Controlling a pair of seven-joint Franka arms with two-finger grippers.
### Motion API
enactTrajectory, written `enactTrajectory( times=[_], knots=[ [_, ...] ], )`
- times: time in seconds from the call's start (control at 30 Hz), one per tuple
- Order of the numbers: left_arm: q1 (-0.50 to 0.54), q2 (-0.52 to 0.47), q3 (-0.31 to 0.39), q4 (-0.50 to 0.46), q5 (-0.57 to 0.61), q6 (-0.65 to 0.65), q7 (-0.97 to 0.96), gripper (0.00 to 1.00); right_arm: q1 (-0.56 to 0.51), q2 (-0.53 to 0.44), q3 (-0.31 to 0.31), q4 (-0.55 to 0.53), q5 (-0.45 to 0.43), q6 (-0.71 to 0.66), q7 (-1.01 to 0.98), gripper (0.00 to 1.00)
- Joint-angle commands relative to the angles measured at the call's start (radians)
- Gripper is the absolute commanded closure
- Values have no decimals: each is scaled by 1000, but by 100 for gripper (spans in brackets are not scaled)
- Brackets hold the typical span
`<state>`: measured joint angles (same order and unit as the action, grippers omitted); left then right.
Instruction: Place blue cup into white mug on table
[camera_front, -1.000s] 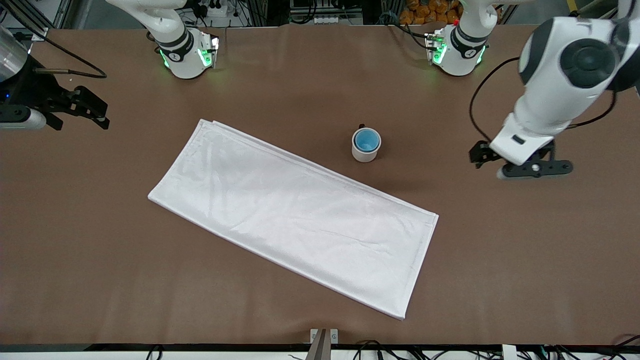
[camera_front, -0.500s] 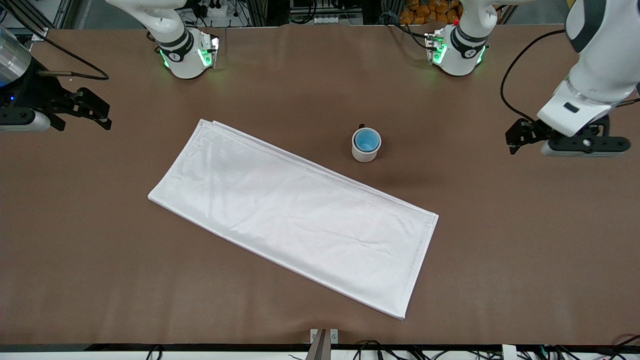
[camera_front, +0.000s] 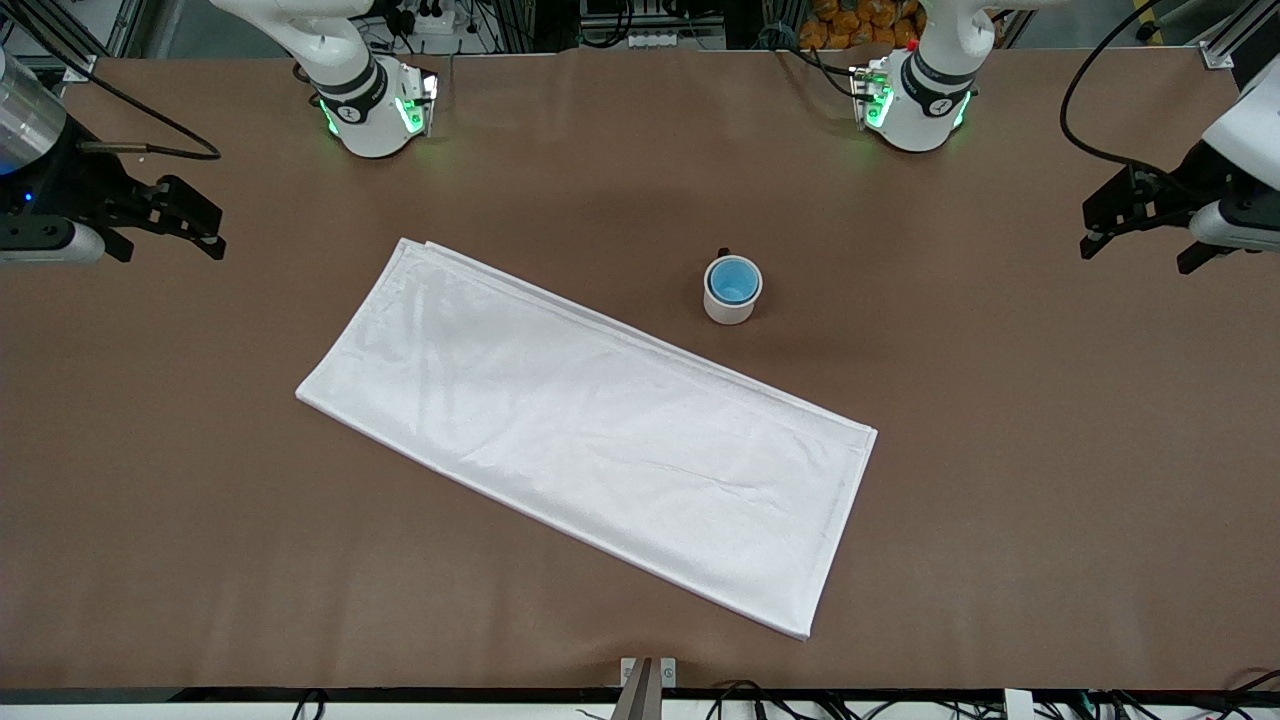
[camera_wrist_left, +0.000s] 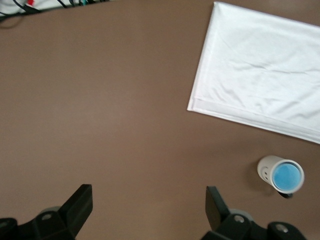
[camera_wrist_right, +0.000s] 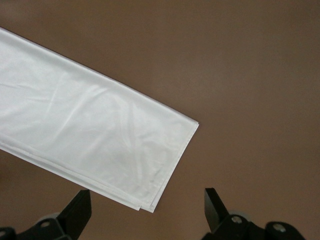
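Note:
The blue cup (camera_front: 733, 281) sits inside the white mug (camera_front: 727, 311), which stands upright on the table (camera_front: 1000, 480) beside the white cloth, its black handle toward the robots' bases. The left wrist view shows the mug (camera_wrist_left: 265, 167) with the blue cup (camera_wrist_left: 287, 176) in it. My left gripper (camera_front: 1136, 248) is open and empty over bare table at the left arm's end, well apart from the mug; it also shows in its wrist view (camera_wrist_left: 147, 201). My right gripper (camera_front: 165, 248) waits open and empty at the right arm's end; its wrist view shows it too (camera_wrist_right: 146, 202).
A large white cloth (camera_front: 590, 425) lies flat and slanted across the middle of the table, nearer to the front camera than the mug. Its corners show in the left wrist view (camera_wrist_left: 265, 75) and the right wrist view (camera_wrist_right: 90, 135).
My left arm has drawn away from the mug toward the left arm's end of the table and toward the bases. The cup stays in the mug. The right arm has barely moved.

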<state>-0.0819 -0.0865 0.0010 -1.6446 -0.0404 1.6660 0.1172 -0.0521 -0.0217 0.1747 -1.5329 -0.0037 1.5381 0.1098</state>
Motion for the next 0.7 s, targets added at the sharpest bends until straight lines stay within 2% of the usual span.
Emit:
enactTrajectory(
  times=[0.0, 0.17, 0.37, 0.47, 0.67],
  knots=[
    [-9, 34, 42, 45, -56, -65, 70, 0, 17, -24, -27, -23, 21, 2, -13, 0],
    [-13, 53, 44, 48, -49, -66, 107, 0, 60, -24, -70, -23, 21, 2, -13, 0],
    [-24, 60, 42, 55, 3, -65, 95, 0, 80, -24, -81, -23, 21, 2, -13, 0],
    [-25, 65, 44, 63, 10, -65, 41, 0, 106, -24, -112, -23, 21, 2, -13, 0],
    [-25, 79, 44, 80, 10, -65, -90, 0, 109, -23, -115, -23, 21, 2, -13, 0]
  ],
)
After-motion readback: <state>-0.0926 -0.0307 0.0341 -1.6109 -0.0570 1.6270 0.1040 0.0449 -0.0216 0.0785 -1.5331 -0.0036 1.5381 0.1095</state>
